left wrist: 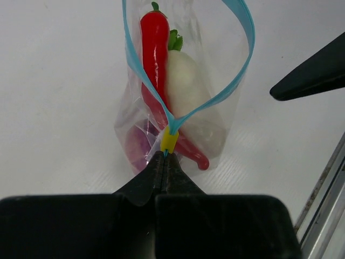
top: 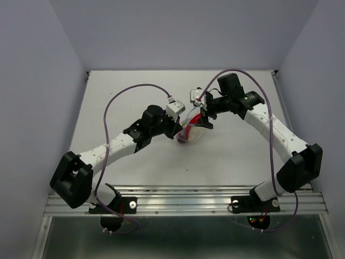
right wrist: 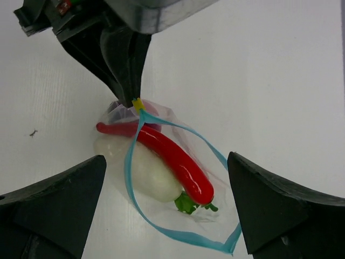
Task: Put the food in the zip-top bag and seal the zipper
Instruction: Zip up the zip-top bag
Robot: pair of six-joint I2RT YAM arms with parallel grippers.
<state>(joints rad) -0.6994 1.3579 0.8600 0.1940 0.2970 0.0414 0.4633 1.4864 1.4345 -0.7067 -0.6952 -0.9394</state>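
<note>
Black fingers of the left gripper (left wrist: 164, 156) are pressed tight together, and between their tips we see the end of the thin light-blue zipper strip (left wrist: 215, 99), caught just behind a small yellow tab (left wrist: 168, 141). On that gripper's housing, at the upper left of the right wrist view, a small red and green patch is too blurred for us to read. From the pinched end the strip splits into two bands that bow apart, so the mouth of the small clear plastic bag (left wrist: 129, 121) gapes open. The bag lies on the white table (top: 135, 108) between the two arms, about mid-table. Inside it the long glossy red chili (left wrist: 153, 48) lies alongside the pale white radish (left wrist: 183, 81), whose green leafy top (left wrist: 175, 40) points toward the open mouth. The round purple-red onion (left wrist: 137, 145) sits deepest, near the pinched corner; we make it out only as a dim patch through crinkled plastic in the left wrist view, and in the right wrist view it shows as a purple patch beside the chili's tip. In the overhead view the bag is a small red and white blur, partly covered by both grippers. Furthest right, the right gripper (right wrist: 166, 162) is spread wide and holds nothing, with one dark finger on each side of the bag and clear of it.
</note>
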